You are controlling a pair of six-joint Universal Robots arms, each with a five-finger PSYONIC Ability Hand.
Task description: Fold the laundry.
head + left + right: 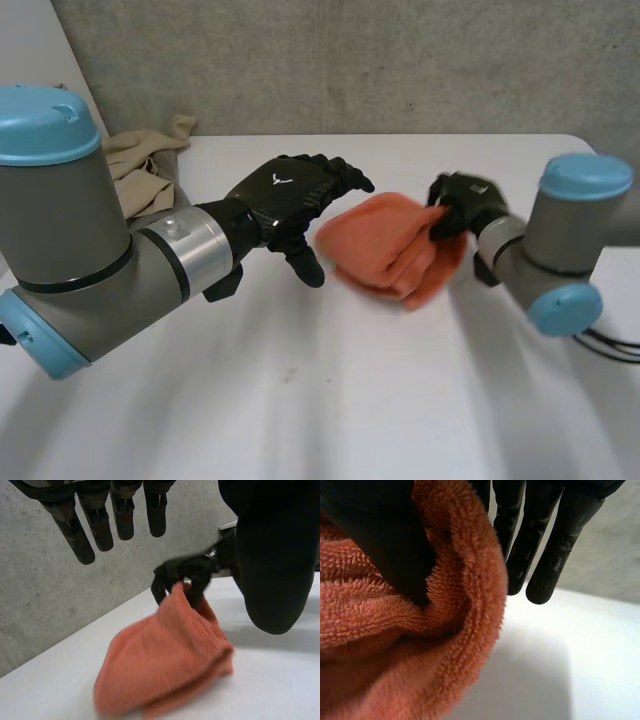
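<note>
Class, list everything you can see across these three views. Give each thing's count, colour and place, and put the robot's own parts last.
Folded orange terry towel: one, orange, mid-table.
Crumpled beige cloth: one, beige, at the table's far left corner.
White table: one, white, under both cloths.
Grey concrete wall: one, grey, behind the table.
Left hand: one, black, open, beside the towel's left edge.
Right hand: one, black, pinching the towel's right edge.
Left arm and right arm: two, grey with light-blue caps, on either side of the towel.
</note>
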